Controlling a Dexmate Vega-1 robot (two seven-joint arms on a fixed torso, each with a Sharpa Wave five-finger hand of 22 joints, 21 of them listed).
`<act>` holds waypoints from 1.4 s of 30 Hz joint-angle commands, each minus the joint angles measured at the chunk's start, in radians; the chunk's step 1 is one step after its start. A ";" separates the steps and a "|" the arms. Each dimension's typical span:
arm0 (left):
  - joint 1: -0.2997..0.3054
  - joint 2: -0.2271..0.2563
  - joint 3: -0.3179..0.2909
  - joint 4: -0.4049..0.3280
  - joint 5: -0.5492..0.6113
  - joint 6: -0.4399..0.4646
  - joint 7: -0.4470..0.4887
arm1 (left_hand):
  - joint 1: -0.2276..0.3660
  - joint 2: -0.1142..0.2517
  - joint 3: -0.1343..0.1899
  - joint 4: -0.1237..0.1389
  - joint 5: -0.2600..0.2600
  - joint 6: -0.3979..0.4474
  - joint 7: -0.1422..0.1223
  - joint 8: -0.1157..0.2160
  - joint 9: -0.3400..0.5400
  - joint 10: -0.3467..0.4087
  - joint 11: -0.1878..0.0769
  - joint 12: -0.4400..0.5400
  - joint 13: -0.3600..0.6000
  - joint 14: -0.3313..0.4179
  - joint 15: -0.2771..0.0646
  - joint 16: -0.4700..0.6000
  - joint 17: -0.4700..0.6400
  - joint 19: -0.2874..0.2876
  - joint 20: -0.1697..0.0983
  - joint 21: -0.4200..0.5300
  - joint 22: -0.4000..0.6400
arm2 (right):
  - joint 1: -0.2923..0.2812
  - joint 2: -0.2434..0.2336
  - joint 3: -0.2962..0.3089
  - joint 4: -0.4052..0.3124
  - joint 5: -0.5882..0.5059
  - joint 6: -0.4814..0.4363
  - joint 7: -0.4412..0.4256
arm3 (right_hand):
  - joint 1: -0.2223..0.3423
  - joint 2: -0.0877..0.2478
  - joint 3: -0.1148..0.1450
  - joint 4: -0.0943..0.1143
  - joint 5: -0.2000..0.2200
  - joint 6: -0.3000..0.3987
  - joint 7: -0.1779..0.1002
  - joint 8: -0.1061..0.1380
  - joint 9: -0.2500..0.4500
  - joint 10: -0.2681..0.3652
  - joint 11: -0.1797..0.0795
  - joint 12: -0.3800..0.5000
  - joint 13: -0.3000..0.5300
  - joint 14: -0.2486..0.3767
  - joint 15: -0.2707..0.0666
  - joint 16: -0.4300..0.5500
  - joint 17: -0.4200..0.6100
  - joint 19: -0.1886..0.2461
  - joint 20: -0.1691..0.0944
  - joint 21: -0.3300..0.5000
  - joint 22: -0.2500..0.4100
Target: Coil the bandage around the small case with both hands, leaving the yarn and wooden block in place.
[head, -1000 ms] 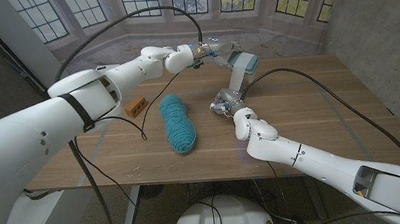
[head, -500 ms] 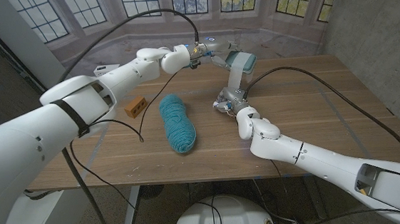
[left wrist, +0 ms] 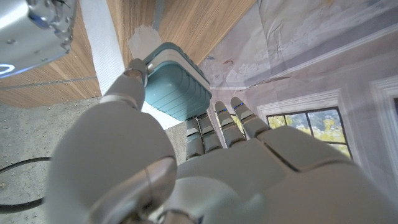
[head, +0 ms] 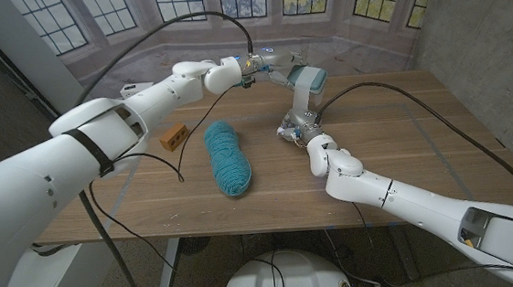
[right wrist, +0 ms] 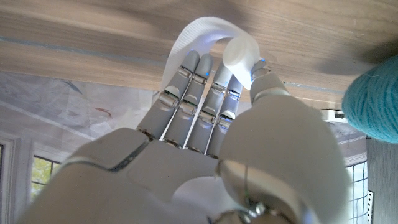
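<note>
**Q:** Reading the head view from left to right, what do I have on the table?

**A:** First the wooden block (head: pixel 174 136), then the yarn (head: pixel 227 157) just beside it; neither is touched by a hand, and I judge both sit as the task wants them. Further right is the work itself. My left hand (head: pixel 262 65) holds the case (head: pixel 307 77) raised above the far side of the table. The left wrist view shows the thumb (left wrist: pixel 128 79) on one edge of the case (left wrist: pixel 176 84) and the fingers (left wrist: pixel 217 127) against its underside, so that hand is clamped on it.

**Q:** And the bandage?

**A:** The bandage (head: pixel 300 102) runs as a white strip from the case down to my right hand (head: pixel 297 127), which stands low near the table. In the right wrist view the roll (right wrist: pixel 239 54) sits pinched between the thumb and the fingertips (right wrist: pixel 198 65), with the loose band arching over them. That hand is closed on the roll.

**Q:** Which step is this?

**A:** I judge it as mid-wrap: the strip is anchored on the case, but how many turns are already on I cannot tell.

**Q:** What does the next move call for?

**A:** Carrying the roll around the case while the left hand keeps the case steady, holding the strip taut, and keeping my right arm away from the yarn.
</note>
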 commanded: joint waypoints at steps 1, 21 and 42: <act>0.011 0.007 -0.025 -0.004 -0.033 -0.016 -0.033 | -0.003 0.007 0.019 0.009 0.004 0.011 0.000 0.193 0.001 0.004 0.007 0.006 0.006 0.000 0.004 -0.002 0.001 0.001 0.000 0.001 0.003 | 0.004 -0.037 0.016 0.007 -0.036 0.027 0.029 | 0.014 0.003 0.011 -0.001 0.006 0.000 -0.004 0.002 0.003 0.005 -0.005 0.001 0.003 0.012 -0.107 -0.006 0.001 0.005 -0.008 0.000 0.002; 0.024 0.020 -0.054 -0.030 -0.058 -0.033 -0.074 | -0.006 0.007 0.020 0.009 0.004 0.013 0.001 0.194 0.001 0.002 0.007 0.005 0.006 -0.001 0.006 -0.003 0.001 0.000 0.000 0.001 0.004 | 0.003 -0.047 0.043 0.042 -0.070 0.031 0.042 | 0.018 0.002 0.012 -0.001 0.006 0.001 -0.008 0.003 0.004 0.005 -0.009 -0.001 0.004 0.017 -0.108 -0.013 0.003 0.006 -0.009 0.000 0.002; 0.029 0.032 -0.072 -0.040 -0.065 -0.038 -0.097 | -0.009 0.007 0.021 0.008 0.004 0.011 0.001 0.193 0.001 0.000 0.008 0.005 0.006 -0.001 0.006 -0.003 0.000 -0.001 0.000 0.002 0.004 | 0.035 -0.041 0.045 0.115 -0.084 0.047 0.045 | 0.019 0.002 0.013 0.001 0.006 0.001 -0.010 0.003 0.004 0.008 -0.009 -0.002 0.004 0.020 -0.107 -0.019 0.004 0.005 -0.011 -0.001 0.002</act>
